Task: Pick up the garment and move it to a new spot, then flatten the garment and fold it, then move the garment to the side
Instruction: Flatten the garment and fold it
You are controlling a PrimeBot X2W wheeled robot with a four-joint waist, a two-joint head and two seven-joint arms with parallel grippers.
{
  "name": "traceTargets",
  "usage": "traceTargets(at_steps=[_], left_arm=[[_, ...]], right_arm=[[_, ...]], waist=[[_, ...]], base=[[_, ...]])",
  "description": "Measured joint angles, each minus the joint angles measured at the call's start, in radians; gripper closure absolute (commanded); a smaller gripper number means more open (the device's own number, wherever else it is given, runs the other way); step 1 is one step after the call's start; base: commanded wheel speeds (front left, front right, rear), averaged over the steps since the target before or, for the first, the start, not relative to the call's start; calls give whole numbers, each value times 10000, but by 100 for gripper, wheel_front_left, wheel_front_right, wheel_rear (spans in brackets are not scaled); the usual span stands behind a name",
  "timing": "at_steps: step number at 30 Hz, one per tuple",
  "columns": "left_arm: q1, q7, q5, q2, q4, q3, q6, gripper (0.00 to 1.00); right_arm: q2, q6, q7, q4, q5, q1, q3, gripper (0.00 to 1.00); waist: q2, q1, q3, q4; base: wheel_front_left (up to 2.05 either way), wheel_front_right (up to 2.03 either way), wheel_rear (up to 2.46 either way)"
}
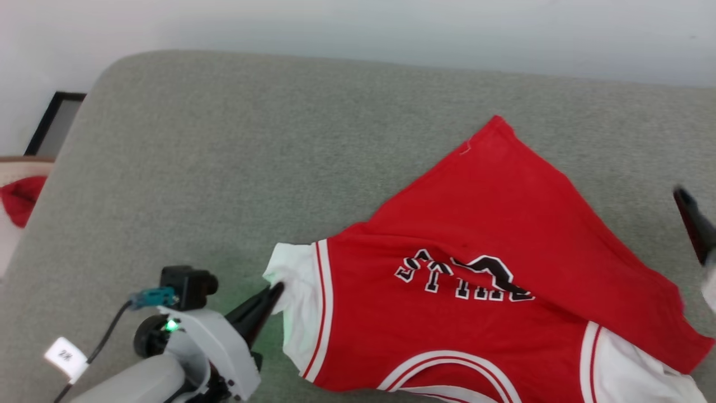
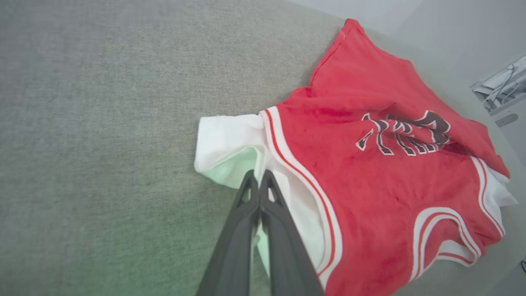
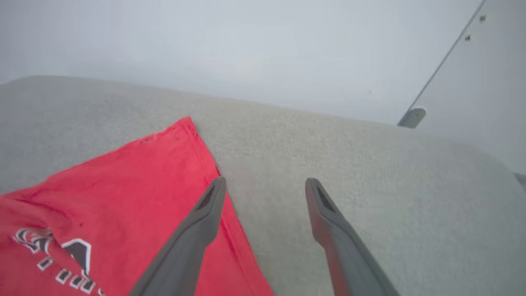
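The garment [image 1: 475, 224], a red shirt with white sleeves, striped trim and black lettering, lies spread and rumpled on the grey cushioned surface [image 1: 224, 168], toward its right side. My left gripper [image 1: 275, 290] is shut on the edge of the white sleeve [image 2: 224, 137] at the garment's left end; the left wrist view shows the closed left gripper [image 2: 259, 177] with white cloth pinched between its fingers. My right gripper [image 3: 265, 185] stands open above the garment's red far edge [image 3: 123, 176] with nothing between its fingers. One dark finger [image 1: 693, 224] of it shows at the right edge of the head view.
A small plain red cloth [image 1: 19, 198] lies off the surface at the far left, near a black-framed panel [image 1: 53, 120]. A pale wall [image 1: 391, 28] runs behind the surface. Bare grey cushion stretches left of and behind the garment.
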Motion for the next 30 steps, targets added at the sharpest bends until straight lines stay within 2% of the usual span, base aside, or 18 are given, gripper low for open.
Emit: traceTargets(at_steps=[3,8,16,23,30], left_arm=[[-96,59,86,-171,23,-61,-79,100],[-462,109,245,-656,186,-138,-263,100],[-1235,184,658,-1705,899,-324,-869,100],[-1620,146,782,-2403,1576,-426,-1312,100],[-1674,42,775,-2803,2192,-477,-1569,100]], right_arm=[[50,0,-184,631,48,-1045,606,0],[-109,-2,-142,2410,236,-3050,1503,0],[-965,-2,502,5843,1062,-5785,3680,0],[-1354,-2,1317,7668,2050,-7115,5440,0],[-1576,-2,1829,8897,2711,-7980,6197,0]], waist=[[0,0,120,196],[0,0,406,599],[0,0,1080,1347],[0,0,1584,2093],[0,0,1997,2633]], base=[[0,0,0],[0,0,0],[0,0,0],[0,0,0],[0,0,0]])
